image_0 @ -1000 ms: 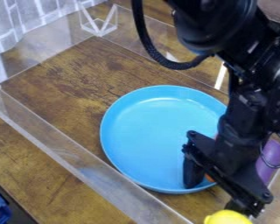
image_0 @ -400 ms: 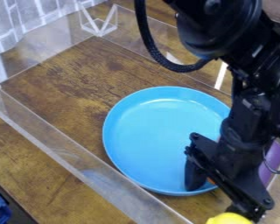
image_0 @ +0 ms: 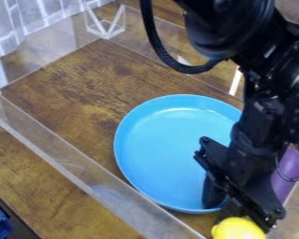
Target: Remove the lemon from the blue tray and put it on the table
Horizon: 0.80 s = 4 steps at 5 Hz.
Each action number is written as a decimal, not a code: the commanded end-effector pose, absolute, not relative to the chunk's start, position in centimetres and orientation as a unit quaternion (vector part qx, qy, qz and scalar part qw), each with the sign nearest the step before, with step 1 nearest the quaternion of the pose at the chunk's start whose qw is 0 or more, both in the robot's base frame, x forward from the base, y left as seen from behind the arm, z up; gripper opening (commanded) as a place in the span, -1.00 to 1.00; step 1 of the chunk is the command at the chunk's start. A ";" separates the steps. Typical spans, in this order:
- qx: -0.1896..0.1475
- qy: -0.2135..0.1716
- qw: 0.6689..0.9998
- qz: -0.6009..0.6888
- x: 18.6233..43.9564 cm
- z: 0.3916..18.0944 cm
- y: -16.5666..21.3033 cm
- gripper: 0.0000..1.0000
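Table (image_0: 64, 84) wood-grain, unchanged vs prev frames, blue tray (image_0: 159, 154) shifted slightly right, interior bare, sits left of gripper (image_0: 239, 207), gripper pointing down at tray's right rim, jaw state indeterminate, lemon (image_0: 238, 229) just below gripper, off tray, more visible than earlier.

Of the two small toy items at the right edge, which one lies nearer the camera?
The yellow lemon at the bottom edge; the purple item sits farther back, behind the arm.

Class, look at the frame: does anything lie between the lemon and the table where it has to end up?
Nothing visible does. The lemon shows at the bottom edge, just outside the blue tray rim, below the gripper, with bare table around.
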<state>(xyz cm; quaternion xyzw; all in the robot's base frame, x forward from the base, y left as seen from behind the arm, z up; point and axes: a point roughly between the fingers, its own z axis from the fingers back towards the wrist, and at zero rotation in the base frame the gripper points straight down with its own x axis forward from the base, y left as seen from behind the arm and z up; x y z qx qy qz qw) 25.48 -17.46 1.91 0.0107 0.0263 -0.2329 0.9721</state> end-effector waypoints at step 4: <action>0.007 0.017 0.966 -0.258 24.9 1.9 -17.9 -1.00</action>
